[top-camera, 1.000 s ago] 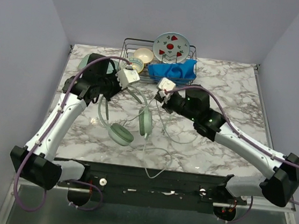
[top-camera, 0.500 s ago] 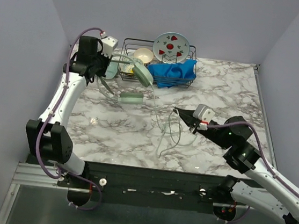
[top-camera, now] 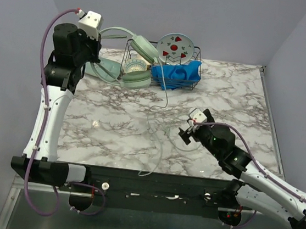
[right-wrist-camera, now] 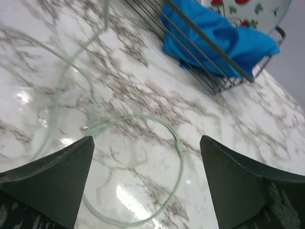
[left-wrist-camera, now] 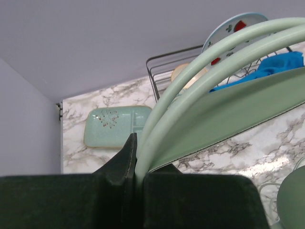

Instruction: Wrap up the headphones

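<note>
The pale mint headphones (top-camera: 141,49) hang in the air at the back left, in front of the rack. My left gripper (top-camera: 96,53) is raised high and shut on their slim headband (left-wrist-camera: 209,52), which runs out from between the jaws. Below it one ear cup (left-wrist-camera: 238,114) partly shows in the lower right corner of the left wrist view. The thin cable (top-camera: 164,102) drops from the cups to the table, coils in a loop (right-wrist-camera: 178,143) and trails to the front edge. My right gripper (top-camera: 185,133) hovers low over that loop, open, nothing between its fingers (right-wrist-camera: 62,176).
A wire dish rack (top-camera: 191,69) stands at the back with a strawberry plate (top-camera: 175,48), a blue cloth (top-camera: 174,73) and a bowl (top-camera: 135,65). A flat mint tray (left-wrist-camera: 116,125) lies left of the rack, under the raised headphones.
My left arm has lifted the headphones up and back to the left, off the table. My right gripper has opened, let the cable go, and drawn back toward the front.
</note>
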